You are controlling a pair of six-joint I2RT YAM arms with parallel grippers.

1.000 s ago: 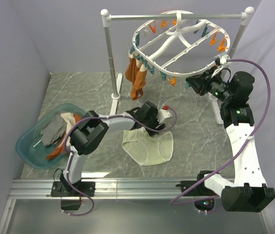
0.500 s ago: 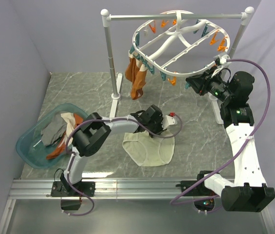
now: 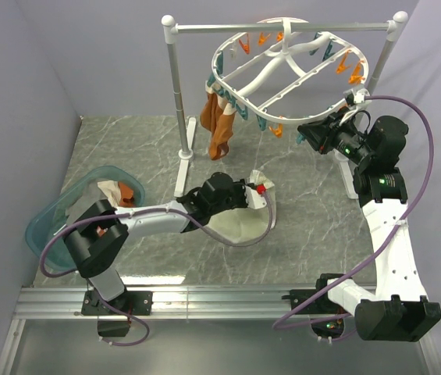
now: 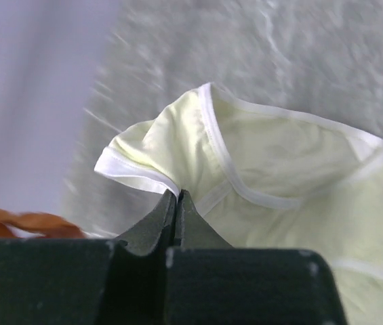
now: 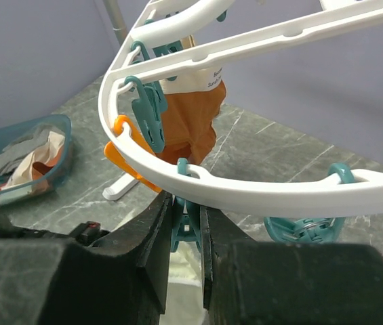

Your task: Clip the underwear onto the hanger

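Observation:
The pale yellow underwear (image 3: 240, 225) is partly lifted off the marble table, with one corner raised. My left gripper (image 3: 257, 182) is shut on its white-trimmed edge; in the left wrist view the jaws (image 4: 177, 194) pinch that trim and the underwear (image 4: 286, 169) hangs beyond them. The white oval hanger (image 3: 267, 76) hangs from the rail, with orange and teal clips round its rim. At its near rim (image 5: 266, 191) my right gripper (image 5: 186, 206) is shut on a teal clip (image 5: 188, 227), one finger on each side. From above, the right gripper (image 3: 306, 137) sits under the hanger's right front.
A white rail stand (image 3: 177, 94) carries the hanger. An orange-brown garment (image 3: 220, 129) hangs clipped at the hanger's left. A blue basin (image 3: 44, 234) with several clothes sits at the table's left, under the left arm's elbow. Grey walls close in on both sides.
My left gripper has shut on the underwear's edge and raised that corner off the table. The left arm's elbow has swung left over the basin. The right arm has not moved.

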